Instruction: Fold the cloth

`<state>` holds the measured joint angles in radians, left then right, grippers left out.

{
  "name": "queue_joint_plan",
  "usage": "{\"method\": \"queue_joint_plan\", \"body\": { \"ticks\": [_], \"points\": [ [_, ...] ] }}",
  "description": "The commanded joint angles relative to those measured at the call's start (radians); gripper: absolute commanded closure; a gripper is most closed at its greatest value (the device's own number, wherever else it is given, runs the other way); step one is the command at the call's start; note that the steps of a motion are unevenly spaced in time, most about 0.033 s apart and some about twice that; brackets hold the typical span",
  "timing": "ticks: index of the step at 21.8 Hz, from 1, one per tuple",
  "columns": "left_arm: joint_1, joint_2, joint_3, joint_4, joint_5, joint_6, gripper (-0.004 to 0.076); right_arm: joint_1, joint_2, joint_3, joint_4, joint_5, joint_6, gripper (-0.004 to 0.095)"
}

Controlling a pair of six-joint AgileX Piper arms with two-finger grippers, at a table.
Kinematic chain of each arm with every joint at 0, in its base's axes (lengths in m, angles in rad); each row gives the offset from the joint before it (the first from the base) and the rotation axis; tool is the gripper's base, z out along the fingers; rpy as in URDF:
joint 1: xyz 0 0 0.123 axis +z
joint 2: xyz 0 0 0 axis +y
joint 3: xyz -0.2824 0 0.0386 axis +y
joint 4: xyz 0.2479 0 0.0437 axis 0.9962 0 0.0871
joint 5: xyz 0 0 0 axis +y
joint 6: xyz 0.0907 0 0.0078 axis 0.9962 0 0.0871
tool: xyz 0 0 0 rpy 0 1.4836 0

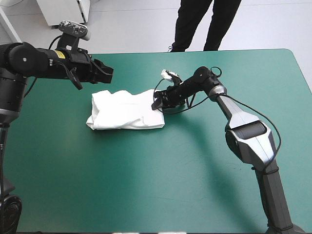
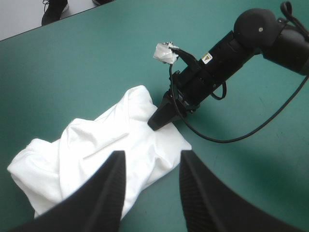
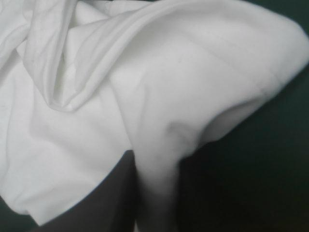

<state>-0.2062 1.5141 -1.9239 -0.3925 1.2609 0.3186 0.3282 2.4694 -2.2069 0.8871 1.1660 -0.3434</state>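
So the shirt (image 1: 124, 111) sits as a lumpy bundle a bit left of the bench's (image 1: 146, 190) middle, with its long axis running left to right, roughly along the far edge. Our right pincer (image 1: 158, 104) is down at the shirt's right end, clamped on a fold of cloth, arm stretched low and the wrist angled in toward the bundle. Our left pincer (image 1: 105, 73) hovers above the far left corner, clear of the cloth and spread apart. We reckon the right one's better placed to carry its end leftward over the bundle.
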Motion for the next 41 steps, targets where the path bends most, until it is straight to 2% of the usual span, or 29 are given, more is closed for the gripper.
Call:
{"method": "queue_joint_plan", "body": {
  "ticks": [1, 3, 10, 16, 22, 25, 28, 29, 32, 38, 41],
  "points": [
    [0.001, -0.055, -0.025, -0.038, 0.026, -0.003, 0.0447, 0.009, -0.057, -0.022, 0.012, 0.026, -0.043, 0.0916],
    [0.001, -0.067, -0.025, -0.040, 0.026, -0.003, 0.0447, 0.009, -0.057, -0.022, -0.024, 0.042, -0.043, 0.0917],
    [0.001, -0.095, -0.025, -0.094, 0.026, -0.005, 0.0447, -0.019, -0.130, -0.023, -0.276, 0.050, 0.049, 0.0917],
    [0.001, -0.123, -0.025, -0.123, 0.027, -0.007, 0.0447, -0.201, -0.337, 0.077, -0.429, 0.052, 0.069, 0.0917],
    [0.001, -0.136, -0.025, -0.130, 0.027, -0.003, 0.0447, -0.397, -0.493, 0.271, -0.446, 0.052, 0.054, 0.0917],
    [0.001, -0.136, -0.025, -0.143, 0.027, 0.000, 0.0447, -0.541, -0.605, 0.433, -0.494, 0.052, 0.012, 0.0917],
    [0.001, -0.136, -0.025, -0.172, 0.027, 0.019, 0.0447, -0.632, -0.681, 0.556, -0.506, 0.052, -0.042, 0.0917],
    [0.001, -0.136, -0.025, -0.174, 0.027, 0.024, 0.0447, -0.661, -0.705, 0.605, -0.542, 0.052, -0.055, 0.0917],
    [0.001, -0.136, -0.025, -0.222, 0.027, 0.028, 0.0447, -0.718, -0.750, 0.706, -0.623, 0.050, -0.082, 0.0917],
    [0.001, -0.136, -0.025, -0.266, 0.027, 0.044, 0.0447, -0.810, -0.765, 0.785, -0.657, -0.022, -0.088, 0.0919],
    [0.001, -0.136, -0.025, -0.273, 0.027, 0.046, 0.0447, -0.816, -0.765, 0.785, -0.662, -0.053, -0.069, 0.0918]
  ]
}}
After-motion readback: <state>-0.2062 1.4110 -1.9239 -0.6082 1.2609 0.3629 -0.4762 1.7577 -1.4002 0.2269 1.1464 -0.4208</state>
